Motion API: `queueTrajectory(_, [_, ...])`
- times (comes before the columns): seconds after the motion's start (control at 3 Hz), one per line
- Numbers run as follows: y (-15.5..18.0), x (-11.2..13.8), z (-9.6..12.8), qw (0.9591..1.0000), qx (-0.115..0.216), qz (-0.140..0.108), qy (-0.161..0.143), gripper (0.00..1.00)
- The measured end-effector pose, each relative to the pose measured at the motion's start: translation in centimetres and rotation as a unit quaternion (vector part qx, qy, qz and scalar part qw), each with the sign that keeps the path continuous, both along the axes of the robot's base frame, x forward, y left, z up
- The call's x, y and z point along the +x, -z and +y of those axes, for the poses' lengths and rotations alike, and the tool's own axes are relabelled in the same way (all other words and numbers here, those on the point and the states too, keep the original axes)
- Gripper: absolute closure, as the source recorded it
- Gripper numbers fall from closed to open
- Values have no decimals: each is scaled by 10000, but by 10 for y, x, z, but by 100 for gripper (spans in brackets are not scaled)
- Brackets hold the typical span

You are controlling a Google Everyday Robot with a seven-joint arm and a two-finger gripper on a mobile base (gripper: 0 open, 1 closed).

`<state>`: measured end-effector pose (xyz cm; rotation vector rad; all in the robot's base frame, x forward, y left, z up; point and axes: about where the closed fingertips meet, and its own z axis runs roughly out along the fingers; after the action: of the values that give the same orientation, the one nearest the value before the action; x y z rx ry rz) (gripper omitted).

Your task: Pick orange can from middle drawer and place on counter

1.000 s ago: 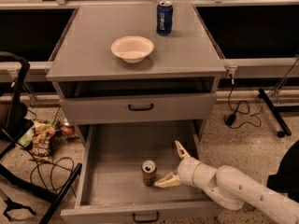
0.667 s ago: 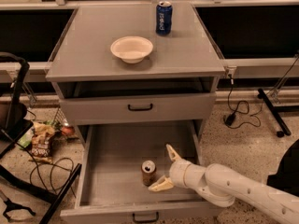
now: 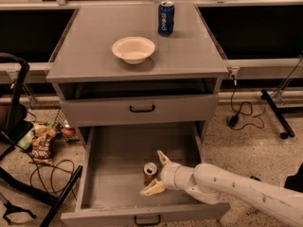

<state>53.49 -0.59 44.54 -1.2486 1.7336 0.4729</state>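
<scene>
Since the frames a second back, the hand has slid leftward across the drawer, and its two pale fingers now stand on either side of the orange can instead of off to its right. The hand is spread wide and holds nothing; one finger reaches past the can on the far side and the other lies on the near side, and whether either touches it cannot be told. The can stands upright, silver lid up, on the grey floor of the middle drawer, toward the front and a little right of centre. This drawer is pulled fully out, while the shallower drawer above it is nearly shut. On the desk above sit a white bowl and, farther back, a blue Pepsi can, leaving bare surface on both sides. The step in hand looks to be the reach, just short of the grasp. The next move likely calls for closing the fingers squarely on the can's body, then lifting it straight up clear of the drawer's front wall and the upper drawer before swinging to the desk.
</scene>
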Motion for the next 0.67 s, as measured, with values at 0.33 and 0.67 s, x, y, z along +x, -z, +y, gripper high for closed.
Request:
queueTrajectory(0.33, [12,6,4,9999,92,110,39,25])
queueTrajectory(0.67, [12,6,4,9999,94,110,40,48])
